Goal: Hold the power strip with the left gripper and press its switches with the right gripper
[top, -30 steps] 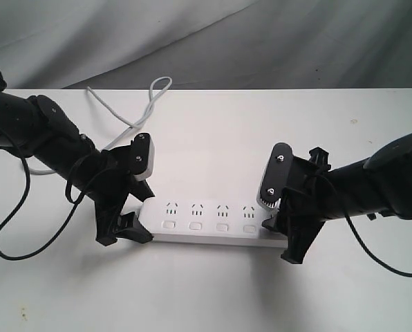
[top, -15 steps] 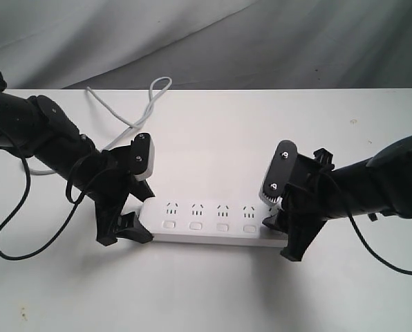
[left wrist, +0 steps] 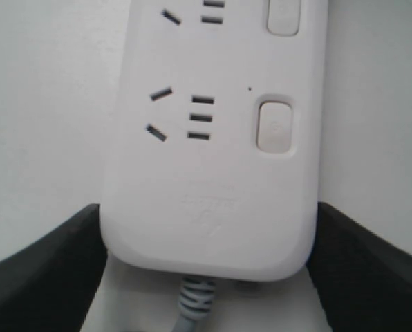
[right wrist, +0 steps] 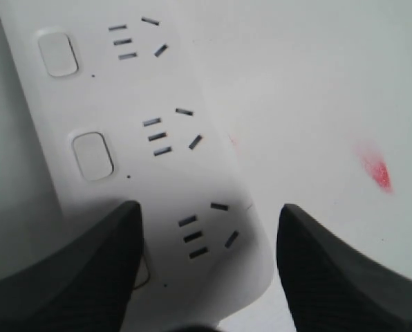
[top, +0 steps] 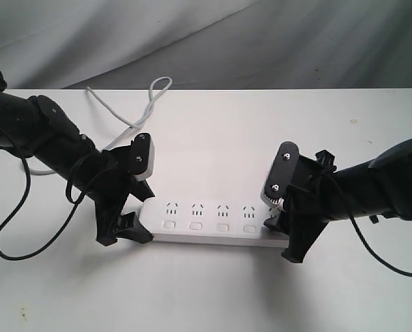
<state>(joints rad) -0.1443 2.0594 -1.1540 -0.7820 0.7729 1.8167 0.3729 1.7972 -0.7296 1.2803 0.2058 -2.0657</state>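
The white power strip [top: 213,220] lies flat near the front of the white table [top: 220,138]. My left gripper [top: 137,213] is shut on its cord end, and in the left wrist view a black finger [left wrist: 47,270] presses each side of the strip [left wrist: 213,173]. My right gripper [top: 283,235] stands open over the other end. One of its fingers [right wrist: 75,277] rests over the last switch [right wrist: 142,271] and hides most of it, while the other hangs beyond the strip's [right wrist: 164,138] edge. Several more switches [top: 195,226] show in a row.
The strip's grey cord [top: 133,117] loops across the table's back left. A loose black cable [top: 5,228] hangs from the left arm at the front left. A grey cloth [top: 261,41] backs the table. A small red mark [right wrist: 375,169] is on the table beside the strip's end.
My right gripper has shifted slightly to the right at the strip's end. The left gripper and the strip have not moved.
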